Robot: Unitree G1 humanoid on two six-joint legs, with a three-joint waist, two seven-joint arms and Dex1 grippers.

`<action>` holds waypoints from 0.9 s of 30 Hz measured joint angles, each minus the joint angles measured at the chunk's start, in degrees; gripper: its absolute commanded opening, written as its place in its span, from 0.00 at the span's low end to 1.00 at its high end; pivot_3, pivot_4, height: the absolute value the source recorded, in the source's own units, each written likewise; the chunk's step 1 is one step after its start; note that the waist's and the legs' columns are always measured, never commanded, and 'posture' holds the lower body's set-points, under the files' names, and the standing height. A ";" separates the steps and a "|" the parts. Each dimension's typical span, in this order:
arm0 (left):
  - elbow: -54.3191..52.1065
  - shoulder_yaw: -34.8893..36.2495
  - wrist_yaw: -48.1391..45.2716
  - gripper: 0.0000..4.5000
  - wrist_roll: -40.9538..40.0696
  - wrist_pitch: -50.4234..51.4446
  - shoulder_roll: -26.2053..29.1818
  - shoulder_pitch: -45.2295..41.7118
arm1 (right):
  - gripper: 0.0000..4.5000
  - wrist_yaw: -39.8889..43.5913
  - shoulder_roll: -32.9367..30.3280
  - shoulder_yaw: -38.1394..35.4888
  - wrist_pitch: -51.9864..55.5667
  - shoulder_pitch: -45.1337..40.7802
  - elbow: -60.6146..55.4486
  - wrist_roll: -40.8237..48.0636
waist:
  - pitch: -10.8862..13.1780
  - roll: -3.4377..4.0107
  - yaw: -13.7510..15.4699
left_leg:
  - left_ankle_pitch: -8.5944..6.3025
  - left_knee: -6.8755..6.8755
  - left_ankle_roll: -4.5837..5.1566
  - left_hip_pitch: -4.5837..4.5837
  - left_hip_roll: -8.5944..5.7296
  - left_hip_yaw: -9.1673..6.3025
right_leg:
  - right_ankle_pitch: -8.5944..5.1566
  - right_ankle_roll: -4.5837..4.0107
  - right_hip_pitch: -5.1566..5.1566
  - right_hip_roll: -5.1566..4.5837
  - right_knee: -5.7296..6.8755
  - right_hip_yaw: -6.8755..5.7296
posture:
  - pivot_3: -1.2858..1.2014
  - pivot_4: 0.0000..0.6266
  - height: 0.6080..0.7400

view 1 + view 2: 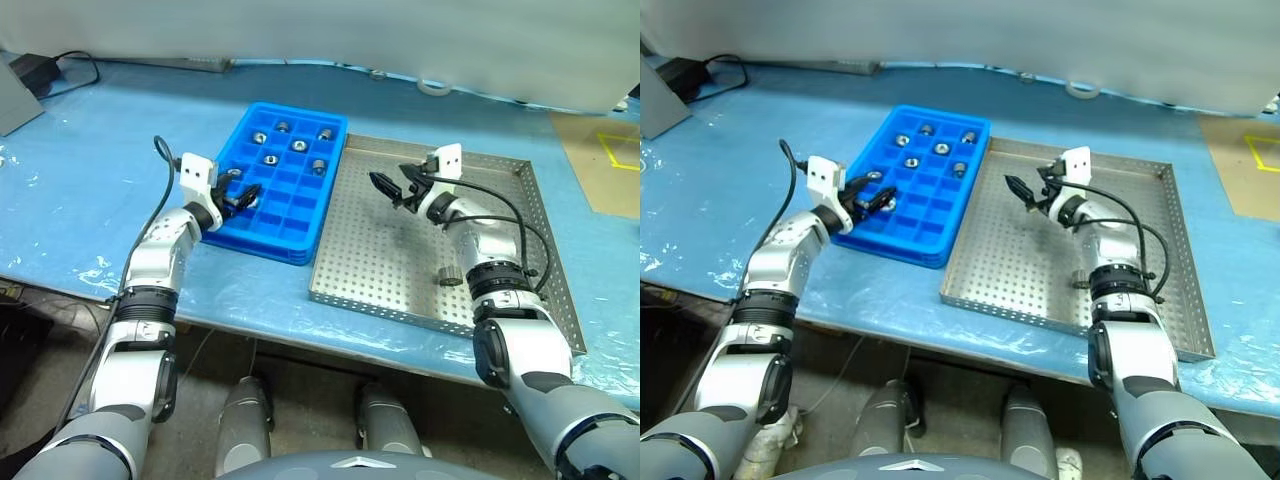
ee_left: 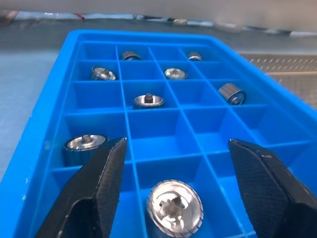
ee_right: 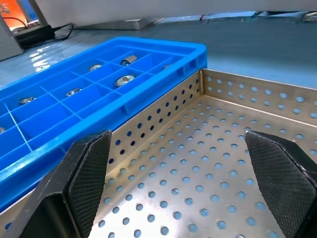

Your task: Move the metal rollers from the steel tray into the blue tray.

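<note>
Right gripper [image 1: 388, 190] gapes; arm partly hides one roller [image 1: 449, 278].

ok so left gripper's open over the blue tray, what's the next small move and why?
Probably bring the right gripper back toward the robot and down over the last roller on the steel tray. The left gripper stands open with a roller lying in the compartment between its fingers, so that drop looks done; the right gripper is open and empty.
</note>
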 measured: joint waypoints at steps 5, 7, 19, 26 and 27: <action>-3.94 -0.33 -6.07 0.79 -3.23 -1.57 -0.27 -2.35 | 1.00 7.70 -5.57 -0.21 9.29 6.22 -13.93 4.38 | 0.00 -0.01 0.21 | -0.02 0.00 0.05 0.01 -0.01 0.03 | 0.00 0.00 0.05 -0.01 -0.06 0.01 | 0.33 0.24 1.00; -5.29 -0.64 -8.52 0.79 -4.54 -2.14 -1.01 -3.16 | 1.00 9.68 -8.19 0.42 12.92 9.01 -19.07 4.82 | 0.00 -0.01 0.01 | -0.02 0.00 0.04 0.11 0.02 0.09 | 0.00 0.00 0.08 0.00 -0.05 0.09 | 0.32 0.24 1.00; -2.83 -4.70 -14.50 0.79 -6.29 -3.63 -6.41 -4.13 | 1.00 12.96 -19.33 2.57 25.65 24.21 -38.82 5.62 | 0.01 -0.02 -1.76 | -0.13 -0.09 -0.23 0.75 0.46 0.37 | 0.28 0.42 0.09 0.59 -0.25 1.13 | 0.29 0.24 1.00; -2.58 -4.67 -14.71 0.79 -6.25 -3.73 -5.86 -4.10 | 1.00 13.88 -22.78 3.85 26.44 25.80 -40.20 4.71 | 0.01 -0.03 -3.63 | -0.14 -0.13 -0.36 0.90 0.57 0.39 | 0.30 0.43 0.08 0.80 -0.25 1.21 | 0.30 0.24 1.00; -2.60 -4.67 -14.71 0.79 -6.23 -3.73 -5.74 -4.06 | 1.00 14.31 -22.82 4.67 26.49 25.99 -40.37 4.50 | 0.01 -0.03 -3.76 | -0.15 -0.15 -0.37 0.90 0.58 0.39 | 0.30 0.43 0.07 0.82 -0.25 1.21 | 0.30 0.24 1.00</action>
